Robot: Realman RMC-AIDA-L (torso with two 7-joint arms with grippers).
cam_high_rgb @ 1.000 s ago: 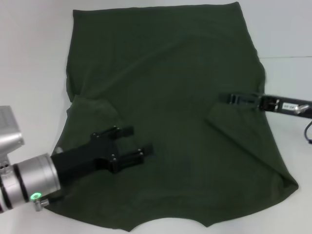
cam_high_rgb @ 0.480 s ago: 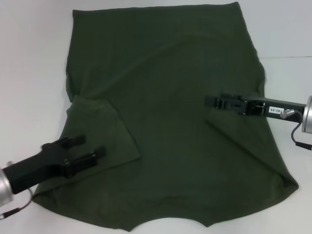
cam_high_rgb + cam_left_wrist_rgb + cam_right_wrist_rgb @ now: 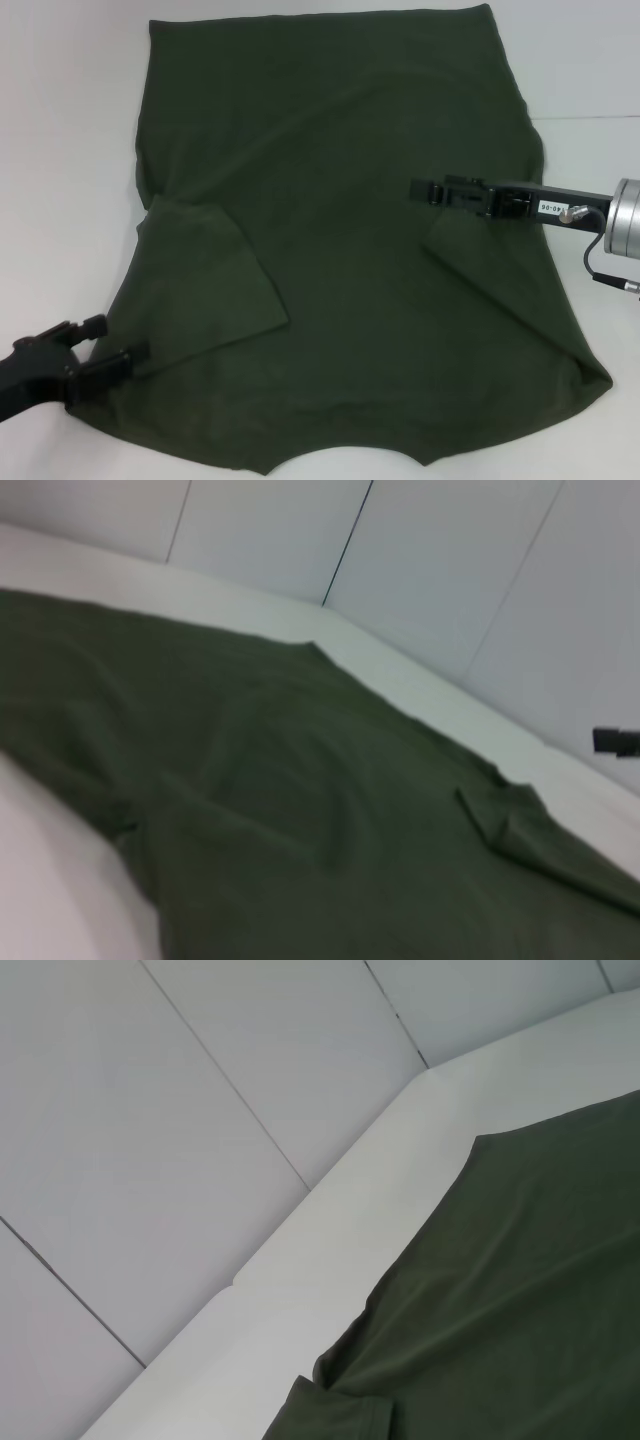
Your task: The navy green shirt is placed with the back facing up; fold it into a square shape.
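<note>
the white table (image 3: pixel 60 150) carries the navy green shirt (image 3: pixel 350 250) spread flat, both sleeves folded inward, with the left gripper (image 3: pixel 110 350) spread apart at its near-left edge and the right gripper (image 3: pixel 425 190), whose fingers i cannot tell, above its right part.

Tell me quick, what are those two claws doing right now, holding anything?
Left gripper: open, holding nothing, at the near left edge of the navy green shirt.
Right gripper: above the shirt's right side; open or shut cannot be told.
</note>
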